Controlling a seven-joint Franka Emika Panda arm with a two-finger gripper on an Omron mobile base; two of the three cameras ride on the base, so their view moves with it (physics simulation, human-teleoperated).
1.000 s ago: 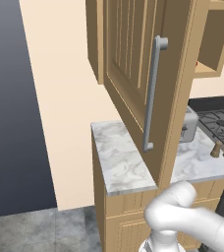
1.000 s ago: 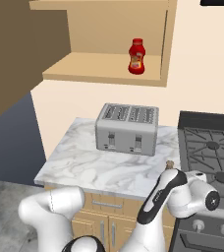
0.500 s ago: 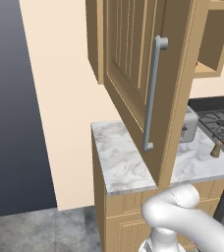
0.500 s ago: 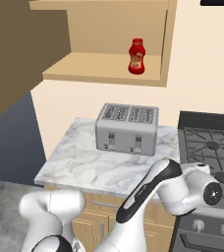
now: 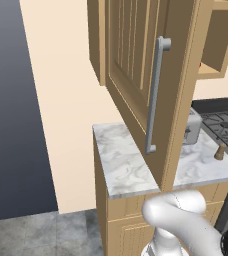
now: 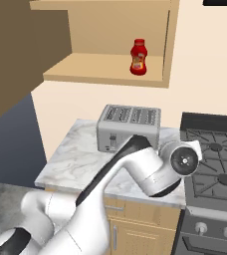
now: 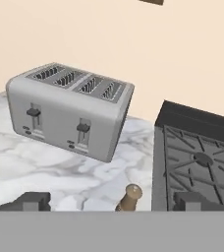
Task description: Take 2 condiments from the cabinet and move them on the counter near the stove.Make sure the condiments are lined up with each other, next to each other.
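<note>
Wooden shaker (image 7: pixel 129 197) is down beside the stove (image 7: pixel 197 162); claw (image 7: pixel 111 202) open, clear of it. Next: the red bottle (image 6: pixel 138 57) up in the cabinet (image 6: pixel 105 74).

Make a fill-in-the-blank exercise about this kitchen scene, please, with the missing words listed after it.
1. The red bottle stands on a shelf of the open ____.
2. The wooden shaker stands on the marble counter, between the toaster and the ____.
3. The top of the toaster has ____ slots.
4. The tool has its two dark tips far apart, so it is ____, with the shaker beyond them.

Missing words: cabinet; stove; four; open
</note>
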